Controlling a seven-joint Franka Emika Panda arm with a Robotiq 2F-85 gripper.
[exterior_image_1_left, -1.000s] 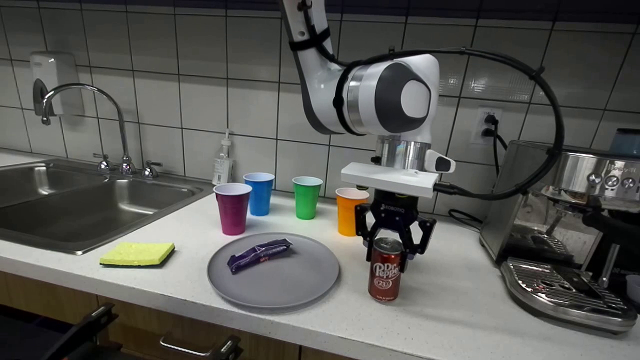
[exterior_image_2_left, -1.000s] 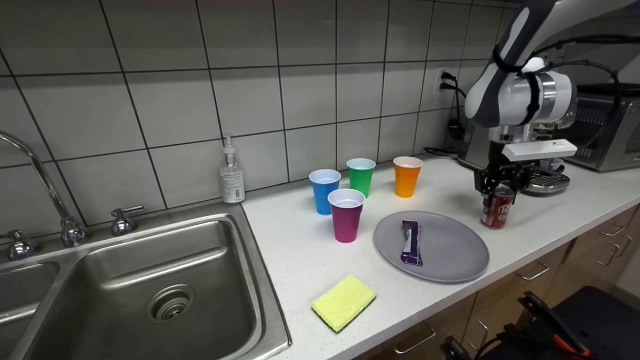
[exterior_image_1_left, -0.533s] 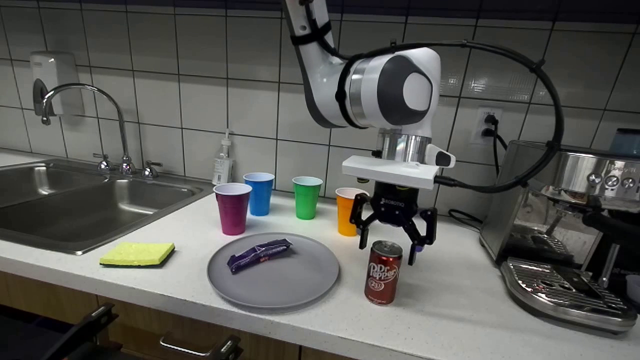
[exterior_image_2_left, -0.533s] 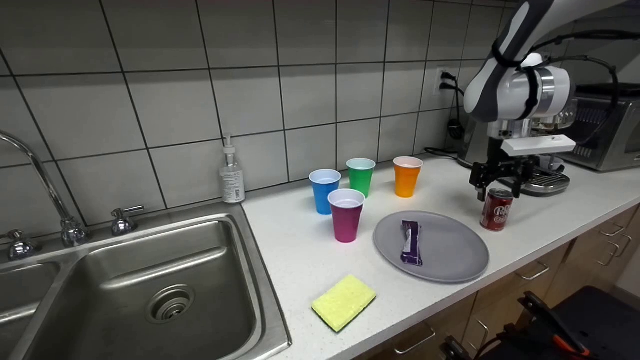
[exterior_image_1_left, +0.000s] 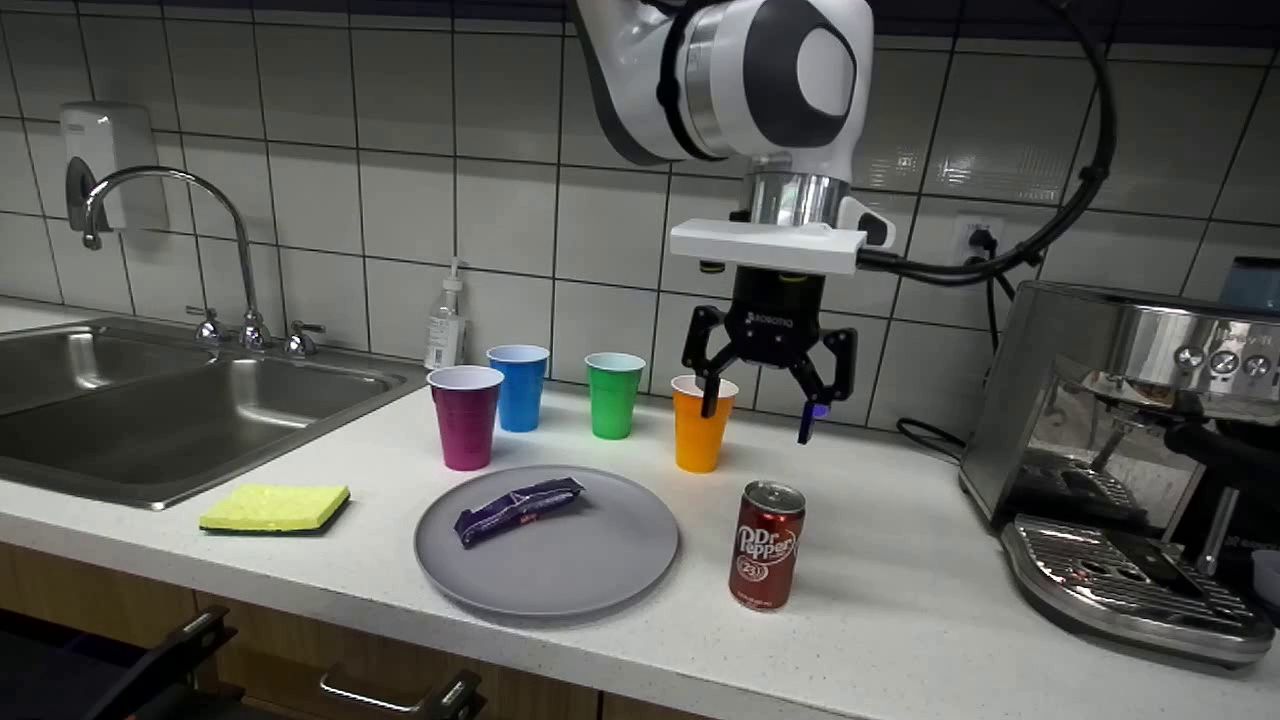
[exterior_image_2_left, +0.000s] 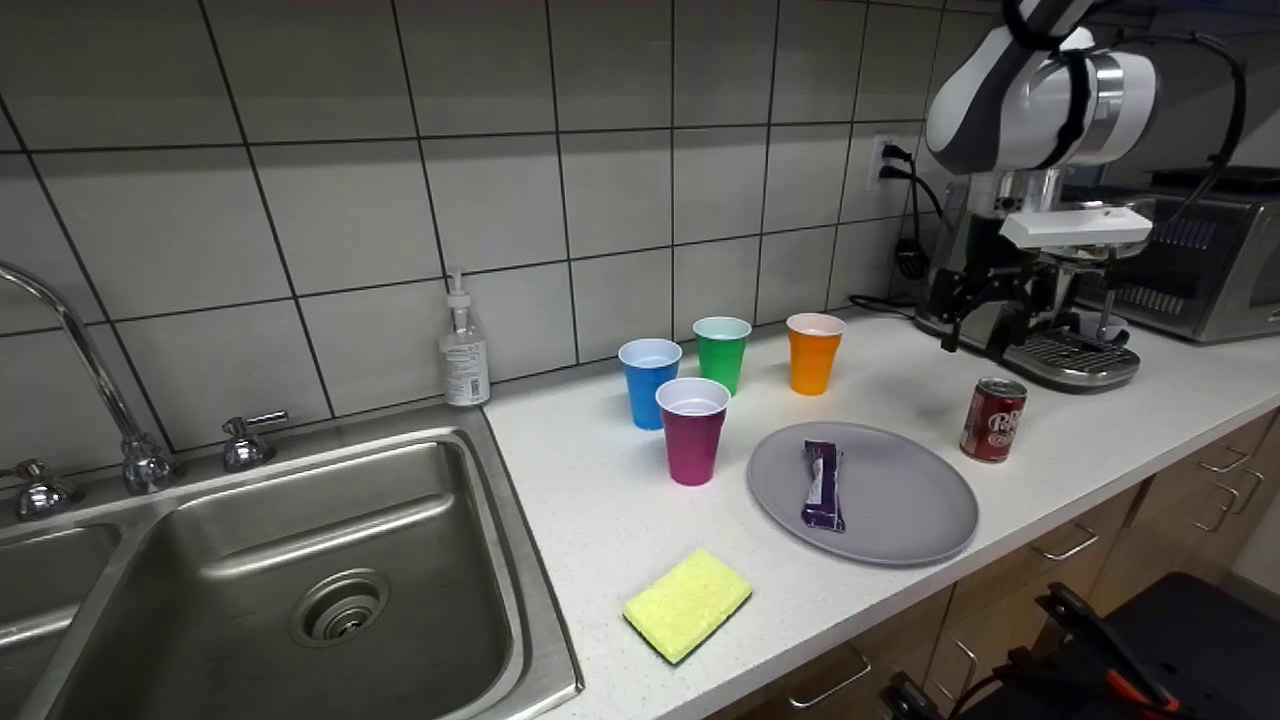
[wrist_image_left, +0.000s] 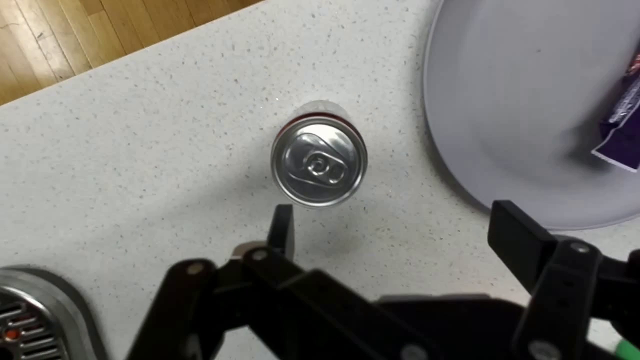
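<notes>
1. Gripper (exterior_image_1_left: 757, 425): spread wide, empty, above the desk (exterior_image_1_left: 900, 630).
2. Plate (exterior_image_1_left: 600, 565): flat on the desk.
3. Can (exterior_image_1_left: 766, 550): upright on the desk beside the plate, ungripped; setting it down looks done, nothing evidently left.
4. Wrapped bar (exterior_image_1_left: 520, 508): on the plate.

Black jointed fingers (exterior_image_1_left: 710, 395), earlier around the red cylindrical metal Dr Pepper can (exterior_image_1_left: 767, 548), have spread and risen clear of it, higher in the frame.

Red can (exterior_image_1_left: 767, 546) — white-lettered; black fingers (wrist_image_left: 520, 244)
</notes>
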